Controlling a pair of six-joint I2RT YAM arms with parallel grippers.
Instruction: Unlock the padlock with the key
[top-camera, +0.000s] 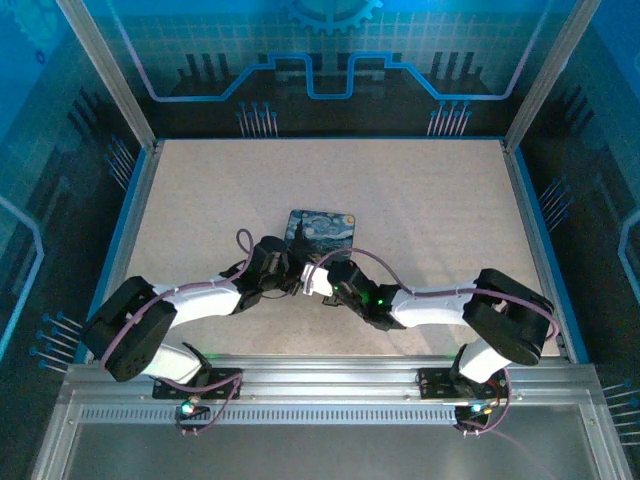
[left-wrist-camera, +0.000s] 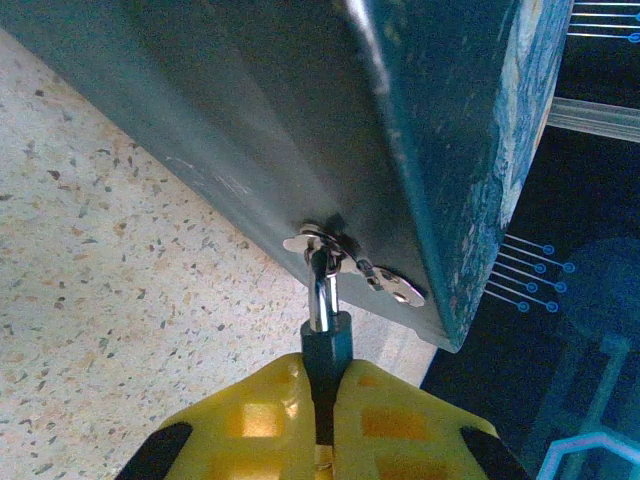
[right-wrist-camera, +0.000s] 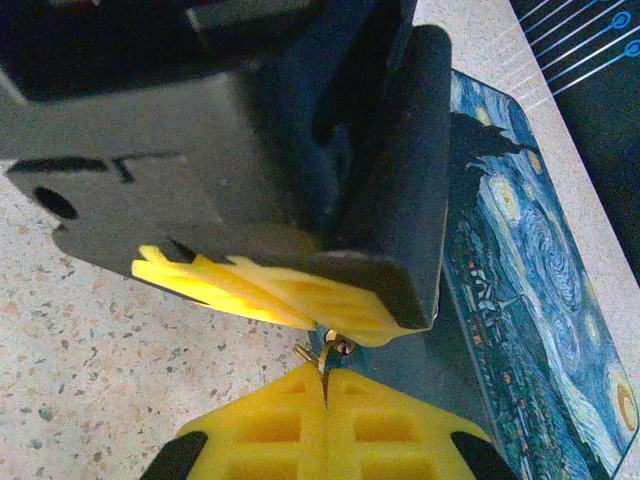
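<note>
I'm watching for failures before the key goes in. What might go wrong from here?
The right gripper pinches only a thin edge of the key; it may twist or slip when pushed. The left gripper holds the small padlock narrowly, so it may swivel on the hasp of the box.

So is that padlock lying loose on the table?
No, the padlock is hooked on the latch of the box, its body pinched by the left gripper.

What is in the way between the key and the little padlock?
Nothing that shows. The right claw pinches the key, and its tip is right up at the padlock, which the left claw grips at the latch of the box. The left claw's yellow fingers crowd close above it.
</note>
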